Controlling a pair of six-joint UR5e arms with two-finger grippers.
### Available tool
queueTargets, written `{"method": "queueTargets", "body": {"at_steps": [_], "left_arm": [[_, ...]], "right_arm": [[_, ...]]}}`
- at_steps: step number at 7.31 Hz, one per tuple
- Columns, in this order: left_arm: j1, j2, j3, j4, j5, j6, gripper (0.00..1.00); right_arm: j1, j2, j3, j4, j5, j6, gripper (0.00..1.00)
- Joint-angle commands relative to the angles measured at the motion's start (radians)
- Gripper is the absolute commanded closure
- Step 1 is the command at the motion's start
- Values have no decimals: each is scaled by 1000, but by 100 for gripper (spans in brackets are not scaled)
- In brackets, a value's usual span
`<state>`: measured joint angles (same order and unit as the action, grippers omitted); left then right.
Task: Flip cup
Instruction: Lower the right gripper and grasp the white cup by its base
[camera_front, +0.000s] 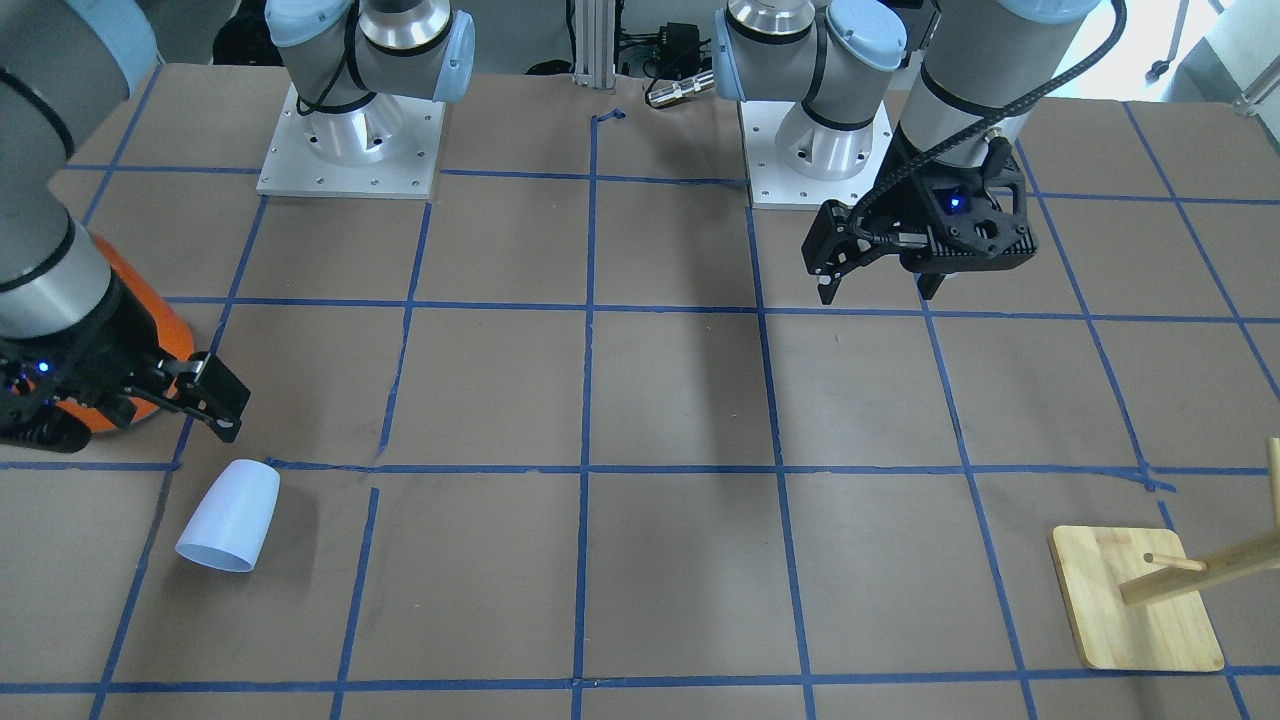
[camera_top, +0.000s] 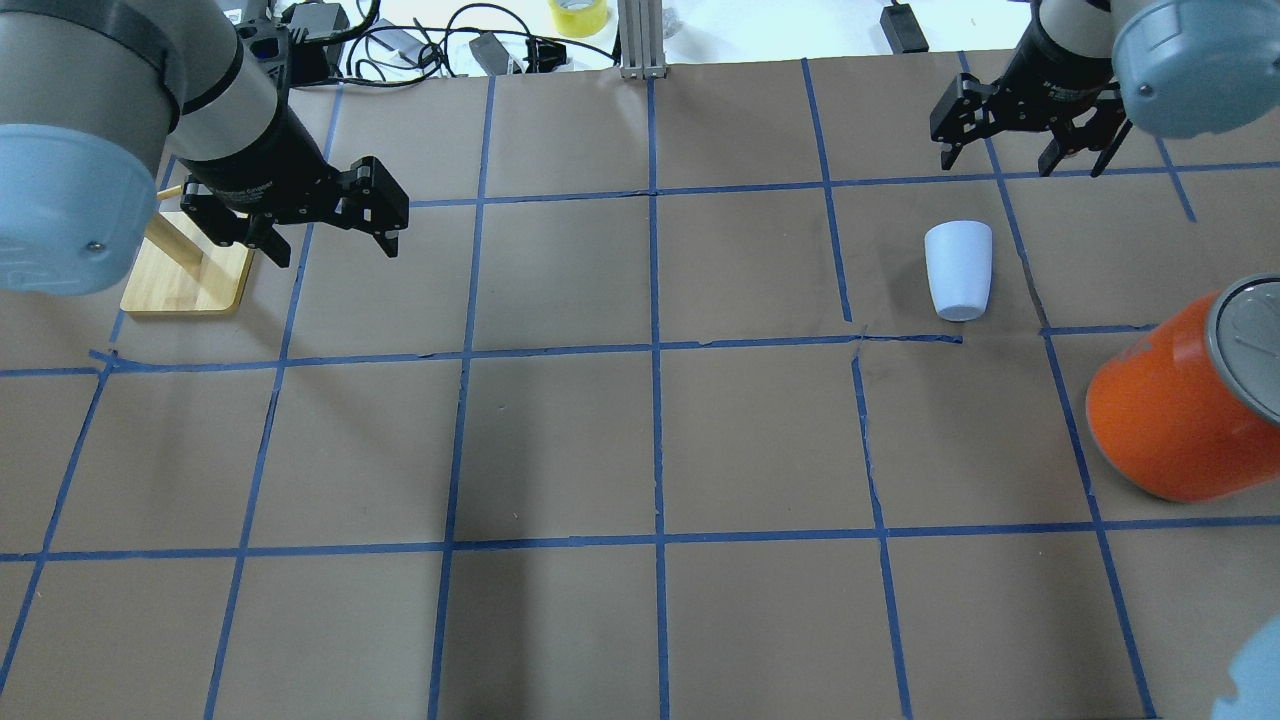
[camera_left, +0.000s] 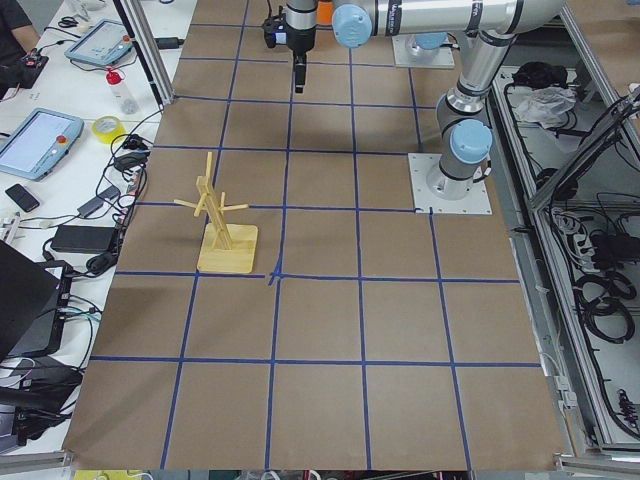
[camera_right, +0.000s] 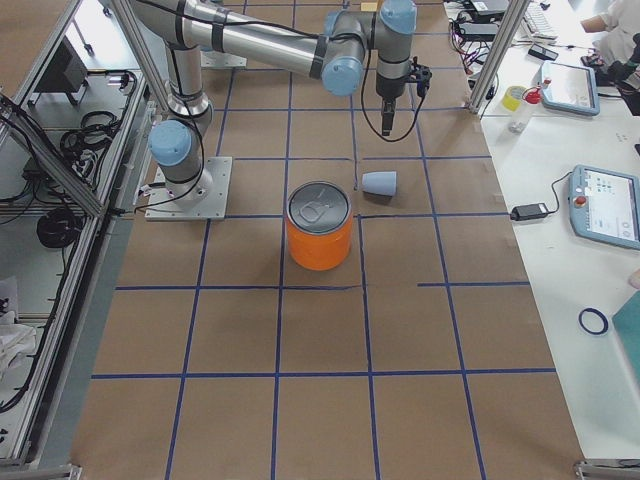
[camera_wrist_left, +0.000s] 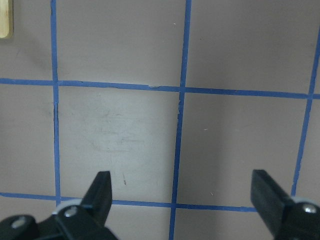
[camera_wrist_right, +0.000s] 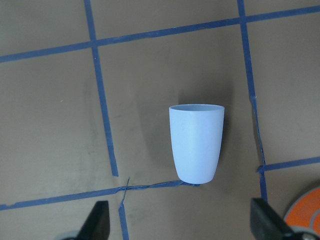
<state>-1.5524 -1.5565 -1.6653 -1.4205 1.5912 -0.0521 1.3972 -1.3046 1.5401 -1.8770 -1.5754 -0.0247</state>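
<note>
Cup (camera_top: 958, 270) sideways on table (camera_top: 700, 440), ungrasped

left arm (camera_top: 90, 110): reaches forward on the robot's left side, wrist bent downward, blue joint caps showing.
left claw (camera_top: 335, 245): black, two-fingered, pointing down, jaws spread wide, empty.
right arm (camera_top: 1170, 60): stretched far out from its base, wrist turned downward.
right claw (camera_top: 1020, 165): black, two-fingered, pointing down, jaws spread wide, empty.
both claws hang in the air, well apart from each other, at opposite sides.
</note>
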Motion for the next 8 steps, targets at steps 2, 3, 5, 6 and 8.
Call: {"method": "queueTargets", "body": {"at_steps": [2,3,5,6,8], "left_arm": [[0,-1,-5,0,0,0,0],[0,1,-5,0,0,0,0],[0,0,-5,0,0,0,0],[0,-1,-5,0,1,0,0],[0,1,-5,0,3,0,0]], "right_arm": [[-6,166,15,-186,-31,9,0],[-6,180,41,-188,-28,-6,0],[-11,223,64,-226,-29,-9,0],[-14,228,78,-229,-31,-21,0],[-17,231,100,-260,-25,-24,0]]}}
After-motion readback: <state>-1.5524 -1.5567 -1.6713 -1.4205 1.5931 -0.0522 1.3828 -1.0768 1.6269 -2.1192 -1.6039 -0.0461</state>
